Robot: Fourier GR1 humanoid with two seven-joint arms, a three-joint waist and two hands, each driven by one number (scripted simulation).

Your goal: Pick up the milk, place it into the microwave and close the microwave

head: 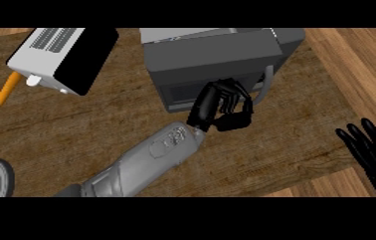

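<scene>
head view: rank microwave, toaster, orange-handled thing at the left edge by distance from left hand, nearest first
From the left hand:
1. Microwave: directly at the hand, which is at its front.
2. Toaster: upper left, well apart.
3. Orange handle: at the far left edge, beyond the toaster.

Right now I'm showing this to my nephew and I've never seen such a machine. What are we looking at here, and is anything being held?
You're looking down from a humanoid robot's head at a wooden counter. The grey forearm ends in a black left hand, fingers curled, at the front of the dark grey microwave. Whether it holds anything can't be told; no milk shows. At the right edge, the right hand rests open, fingers up. At upper left stands a white and black toaster, with something orange beside it.
</scene>
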